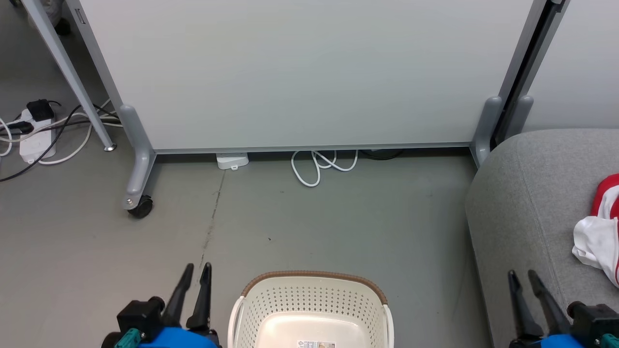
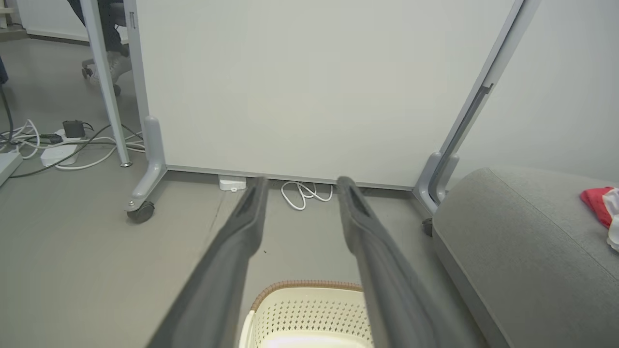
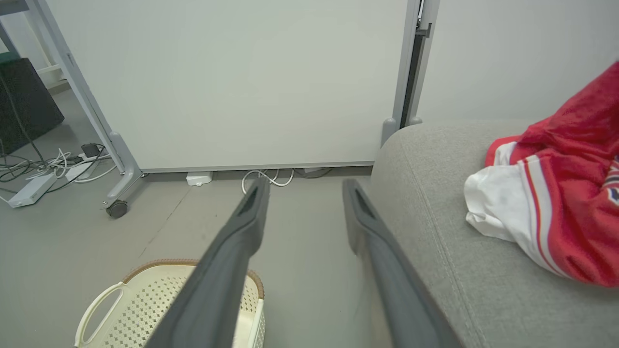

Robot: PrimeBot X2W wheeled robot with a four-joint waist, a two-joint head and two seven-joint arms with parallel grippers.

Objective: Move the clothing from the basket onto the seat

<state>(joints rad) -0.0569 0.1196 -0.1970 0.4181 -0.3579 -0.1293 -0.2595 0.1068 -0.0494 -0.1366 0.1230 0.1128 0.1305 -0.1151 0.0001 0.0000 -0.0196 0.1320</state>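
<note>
While left hand (image 1: 198,267) and right hand (image 1: 521,273) gape empty, partition (image 1: 300,72) stands beyond basket (image 1: 314,276); clothing (image 1: 602,232) lies on seat (image 1: 527,193).

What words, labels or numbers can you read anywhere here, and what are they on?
Nothing can be read clearly.
Sticker on the floor of the basket: printed, too small to read.
Marking on the red clothing lying on the seat: cut off at the picture's edge, unreadable.
</note>
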